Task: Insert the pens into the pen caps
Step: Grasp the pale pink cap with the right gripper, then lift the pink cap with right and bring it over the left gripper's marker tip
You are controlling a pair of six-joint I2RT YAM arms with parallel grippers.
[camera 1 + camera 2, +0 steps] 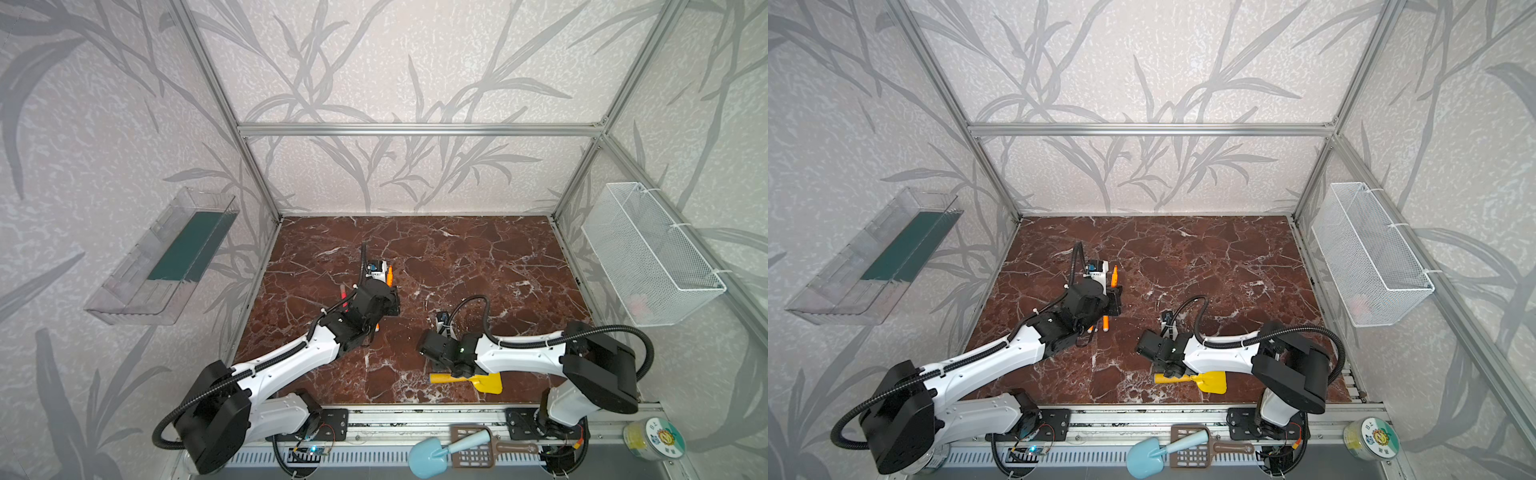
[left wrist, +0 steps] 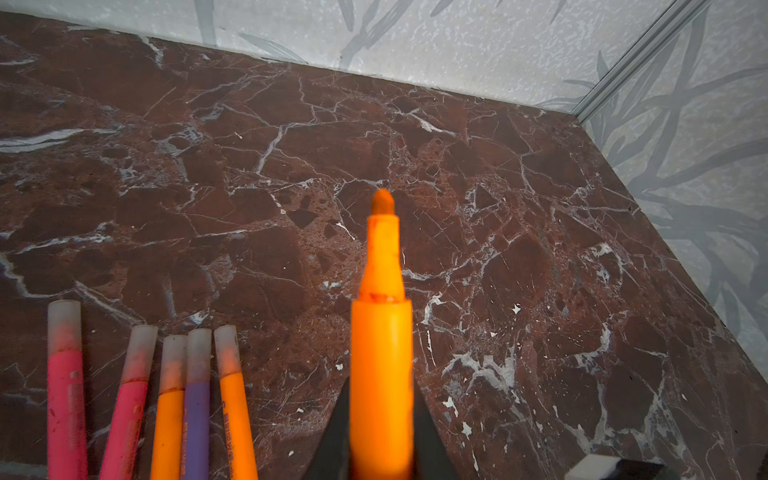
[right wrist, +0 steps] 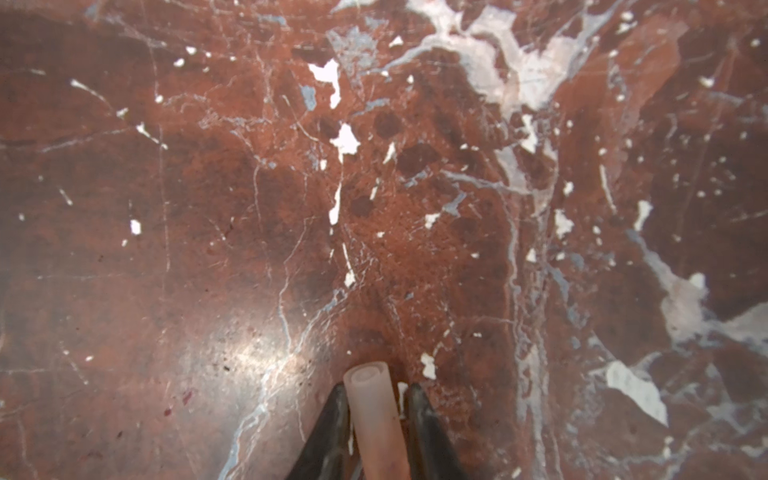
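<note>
left gripper (image 2: 381, 392) pinches orange pen (image 2: 381, 332) beside 5 capped pens (image 2: 197, 399); right gripper (image 3: 377, 392) flanks pen cap (image 3: 372, 419), grip unclear.

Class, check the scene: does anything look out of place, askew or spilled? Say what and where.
The yellow toy shovel lies on the table near its front edge; it has no part in capping the pens. Nothing looks spilled or broken.

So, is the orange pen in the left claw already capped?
No, the orange pen in the left claw shows a bare pointed tip.
</note>
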